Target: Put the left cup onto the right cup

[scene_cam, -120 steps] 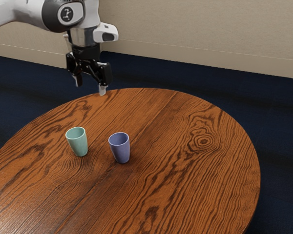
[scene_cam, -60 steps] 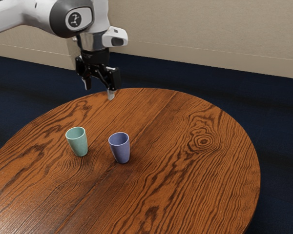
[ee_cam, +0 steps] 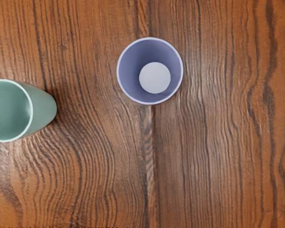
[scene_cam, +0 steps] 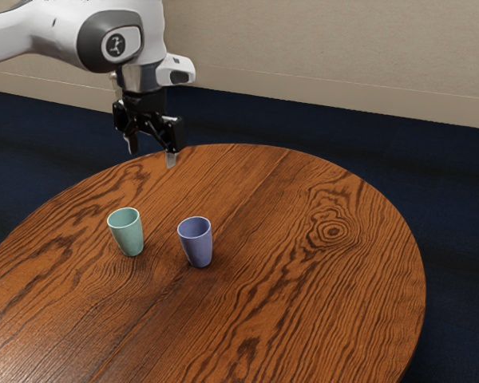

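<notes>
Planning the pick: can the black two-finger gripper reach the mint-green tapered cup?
Probably yes: the black gripper hangs open above; the mint-green tapered cup stands apart from the lavender cup, nothing over it.

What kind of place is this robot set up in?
Likely a plain carpeted room, simulated rather than real: a round wooden table stands on dark blue carpet, with a beige wall and pale baseboard behind. A green cup and a purple cup stand on the table.

The desk [scene_cam: 319, 263] is being obstructed by the green cup [scene_cam: 125, 230] and purple cup [scene_cam: 195, 240], standing apart. A gap is being left between them, bare wood around both.
</notes>
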Action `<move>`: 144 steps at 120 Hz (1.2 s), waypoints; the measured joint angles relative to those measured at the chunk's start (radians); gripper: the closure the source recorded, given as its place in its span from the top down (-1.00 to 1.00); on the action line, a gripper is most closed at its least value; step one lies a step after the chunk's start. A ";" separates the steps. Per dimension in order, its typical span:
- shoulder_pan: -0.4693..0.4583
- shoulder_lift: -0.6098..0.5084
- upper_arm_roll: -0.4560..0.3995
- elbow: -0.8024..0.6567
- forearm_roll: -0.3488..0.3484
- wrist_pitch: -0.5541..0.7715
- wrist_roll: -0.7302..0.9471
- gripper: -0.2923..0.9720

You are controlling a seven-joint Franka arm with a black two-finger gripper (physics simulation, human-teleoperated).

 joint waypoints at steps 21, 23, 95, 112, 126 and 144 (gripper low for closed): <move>0.033 0.002 0.000 -0.027 0.000 0.022 0.000 0.54; 0.035 0.002 0.000 -0.030 0.000 0.024 0.000 0.54; 0.120 0.108 -0.001 -0.043 -0.006 0.099 0.003 0.54; 0.138 0.111 0.000 -0.084 -0.008 0.120 0.004 0.54; 0.147 0.112 0.000 -0.108 -0.009 0.144 0.004 0.54; 0.162 0.110 0.000 -0.146 -0.013 0.174 0.005 0.53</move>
